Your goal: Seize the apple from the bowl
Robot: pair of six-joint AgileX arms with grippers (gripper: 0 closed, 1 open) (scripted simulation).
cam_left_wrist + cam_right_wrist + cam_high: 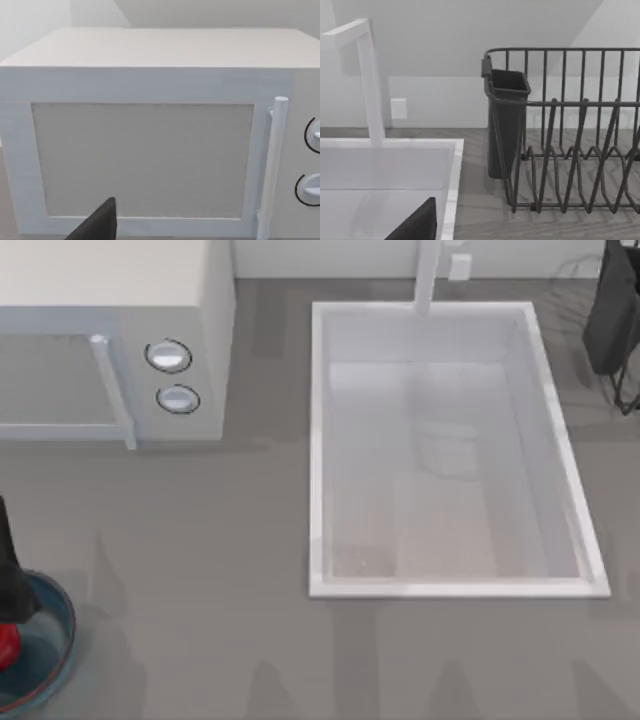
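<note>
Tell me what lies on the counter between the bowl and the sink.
Nothing: in the top view the grey counter runs bare from the bowl, at the left edge with the apple inside, to the sink.

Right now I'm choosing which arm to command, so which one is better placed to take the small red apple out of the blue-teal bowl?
Left. The left hand hangs over the blue-teal bowl at the table's left edge, right by the small red apple. The right arm is parked on the near right side, facing the white sink's right edge.

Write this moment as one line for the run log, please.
left end effector: over bowl, at apple | apple: inside bowl, top view's lower left | right arm: parked | sink: centre
</note>
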